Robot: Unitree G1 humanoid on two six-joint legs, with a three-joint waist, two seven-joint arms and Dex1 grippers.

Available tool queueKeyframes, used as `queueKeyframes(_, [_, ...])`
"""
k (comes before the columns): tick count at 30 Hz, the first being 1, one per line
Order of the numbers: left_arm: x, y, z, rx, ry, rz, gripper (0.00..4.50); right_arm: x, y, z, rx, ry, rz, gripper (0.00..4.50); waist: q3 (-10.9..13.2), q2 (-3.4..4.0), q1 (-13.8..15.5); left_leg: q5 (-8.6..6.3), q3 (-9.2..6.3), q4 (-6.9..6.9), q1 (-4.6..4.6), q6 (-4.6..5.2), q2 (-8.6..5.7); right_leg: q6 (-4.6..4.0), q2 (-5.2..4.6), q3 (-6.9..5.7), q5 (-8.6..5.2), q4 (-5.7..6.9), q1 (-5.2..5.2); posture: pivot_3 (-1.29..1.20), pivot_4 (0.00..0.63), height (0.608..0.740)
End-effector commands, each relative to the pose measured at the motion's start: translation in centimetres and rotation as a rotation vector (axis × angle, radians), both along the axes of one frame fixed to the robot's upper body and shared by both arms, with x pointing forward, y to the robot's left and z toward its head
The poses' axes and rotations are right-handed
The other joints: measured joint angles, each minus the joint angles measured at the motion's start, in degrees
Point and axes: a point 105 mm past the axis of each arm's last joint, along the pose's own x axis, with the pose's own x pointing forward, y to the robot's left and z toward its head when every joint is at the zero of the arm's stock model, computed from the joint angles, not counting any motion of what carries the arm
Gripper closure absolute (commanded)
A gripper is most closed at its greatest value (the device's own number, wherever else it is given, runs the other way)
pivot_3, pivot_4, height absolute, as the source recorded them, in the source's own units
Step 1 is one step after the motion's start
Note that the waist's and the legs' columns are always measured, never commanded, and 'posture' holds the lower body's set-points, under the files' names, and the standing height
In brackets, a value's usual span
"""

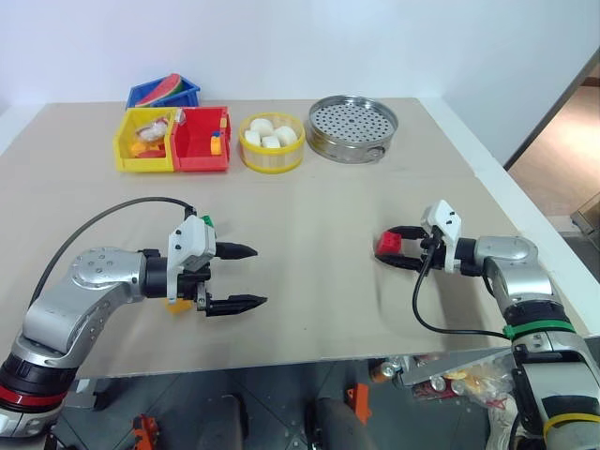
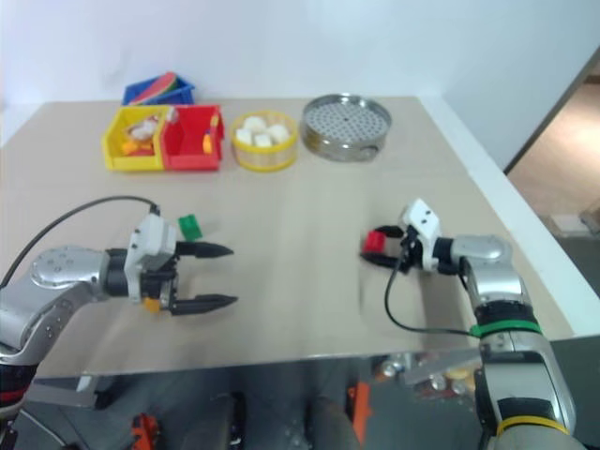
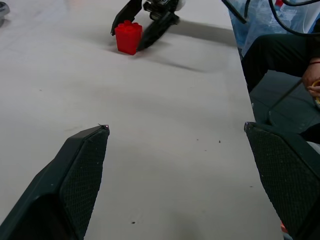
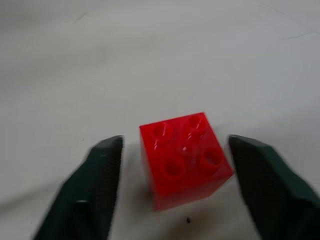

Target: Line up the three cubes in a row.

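On the right part of the table [image 1: 309, 281], your right gripper [image 4: 172, 165] stands low with the red cube [image 4: 184, 157] between its two black fingers; in the right wrist view there is a small gap on each side of the cube, so the fingers are around it but not clenched on it, and the cube sits on the table surface with its studs up. No writing or brand can be read on the cube or on the white housing of the gripper. On the left part, your left gripper [image 1: 246, 276] hangs just above the table with its fingers spread wide and nothing between them, pointing toward the right gripper. The green cube [image 2: 190, 226] lies on the table just behind this gripper, close to its white housing. The yellow-orange cube [image 1: 177, 304] shows only as a small corner under the left gripper's body, and you cannot tell if it touches the gripper. The red cube is well apart from the other two. At the far edge of the table you see a yellow bin [image 1: 143, 141] and a red bin [image 1: 201, 141] side by side with small clutter, a blue bin [image 1: 161, 95] behind them, a round yellow basket [image 1: 272, 155] with white round lumps [image 1: 271, 134], and a metal steamer tray [image 1: 353, 127] with holes. No label is readable on any of them.
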Motion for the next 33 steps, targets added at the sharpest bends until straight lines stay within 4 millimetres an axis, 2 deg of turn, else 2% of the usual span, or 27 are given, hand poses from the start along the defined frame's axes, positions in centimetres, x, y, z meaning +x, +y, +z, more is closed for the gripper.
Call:
queueKeyframes(1, [-0.3, -0.2, 0.9, -0.004, -0.051, -0.007, 0.00, 0.3, 0.0, 1.2, -0.007, -0.039, 0.018, 2.59, 0.0, 0.00, 0.0, 0.00, 0.00, 0.01, 0.00, 0.00, 0.00, 0.00, 0.00, 0.00, 0.00, 0.00, 0.01, 0.00, 0.150, 0.740])
queueKeyframes(3, [-0.2, -0.2, 0.9, -0.005, -0.054, 0.001, 0.00, 0.4, 0.0, 1.2, -0.014, -0.042, 0.022, 3.25, 0.0, 0.00, 0.0, 0.00, 0.00, 0.00, 0.00, 0.00, 0.00, 0.01, -0.01, 0.00, -0.01, -0.01, 0.03, 0.00, 0.150, 0.740])
queueKeyframes(7, [-0.3, -0.2, 0.7, -0.006, -0.050, 0.013, 0.00, 0.6, 0.3, 1.8, -0.022, -0.056, 0.035, 3.24, 0.0, 0.00, 0.0, 0.00, 0.00, 0.00, 0.03, 0.00, 0.00, 0.01, 0.00, 0.01, 0.00, 0.00, 0.04, 0.00, 0.150, 0.740])
queueKeyframes(10, [-0.3, -0.1, 0.5, -0.008, -0.048, 0.027, 0.00, 0.5, 1.5, 2.8, -0.019, -0.059, 0.094, 3.24, 0.0, 0.01, 0.0, 0.00, 0.02, 0.00, 0.05, 0.00, 0.00, 0.00, 0.00, 0.04, 0.01, 0.00, 0.03, 0.00, 0.150, 0.740])
queueKeyframes(15, [0.0, 1.0, 0.4, -0.035, -0.048, 0.124, 0.00, 0.7, 7.5, 5.1, 0.026, -0.077, 0.268, 3.24, 0.0, 0.01, -0.7, 0.00, 0.00, -0.01, 0.12, 0.00, 0.04, -0.03, 0.08, 0.11, 0.03, 0.05, 0.02, 0.00, 0.150, 0.740])
queueKeyframes(20, [0.0, 2.4, -0.4, -0.034, -0.055, 0.216, 0.00, 0.9, 11.2, 4.6, 0.004, -0.037, 0.378, 3.24, 0.0, 0.02, -0.7, 0.00, -0.02, -0.03, 0.14, -0.01, 0.06, -0.10, 0.09, 0.05, -0.06, 0.22, -0.02, 0.00, 0.150, 0.740])
queueKeyframes(27, [-0.3, 3.5, -1.0, -0.028, -0.054, 0.284, 0.00, 0.2, 12.1, 2.6, -0.102, 0.022, 0.494, 3.24, 0.0, 0.01, 0.1, -0.01, 0.05, -0.01, 0.10, -0.01, -0.05, -0.17, -0.13, 0.03, -0.17, 0.20, -0.01, 0.00, 0.150, 0.740])
queueKeyframes(33, [-0.4, 3.6, -1.2, -0.033, -0.051, 0.299, 0.00, -0.1, 12.8, 2.6, -0.118, 0.019, 0.564, 3.24, 0.0, 0.02, 0.0, -0.01, 0.06, -0.02, 0.13, -0.01, 0.02, -0.22, -0.04, 0.03, -0.14, 0.28, -0.06, 0.00, 0.150, 0.740])
